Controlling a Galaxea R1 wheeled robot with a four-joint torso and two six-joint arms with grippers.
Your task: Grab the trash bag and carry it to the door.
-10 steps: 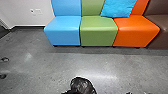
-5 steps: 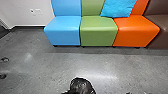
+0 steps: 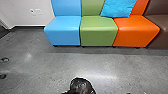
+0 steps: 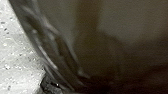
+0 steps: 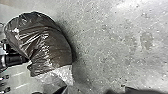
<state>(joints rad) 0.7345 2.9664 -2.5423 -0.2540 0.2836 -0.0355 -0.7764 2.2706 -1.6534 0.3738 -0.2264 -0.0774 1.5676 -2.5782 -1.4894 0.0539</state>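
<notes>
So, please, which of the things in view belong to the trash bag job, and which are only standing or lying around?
For the job:
- black trash bag

Only around:
- light blue seat
- green seat
- orange seat
- brown seat
- bright blue cushion
- white wall plate

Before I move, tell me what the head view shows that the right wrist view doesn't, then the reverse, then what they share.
Head view: the padded blue seat, green seat, orange seat and brown seat in a row, a bright blue square cushion against the green and orange backs, and the white wall.

Right wrist view: a black cylindrical part at the edge of the shiny black plastic trash bag.

Both: that bag and the grey speckled floor.
</notes>
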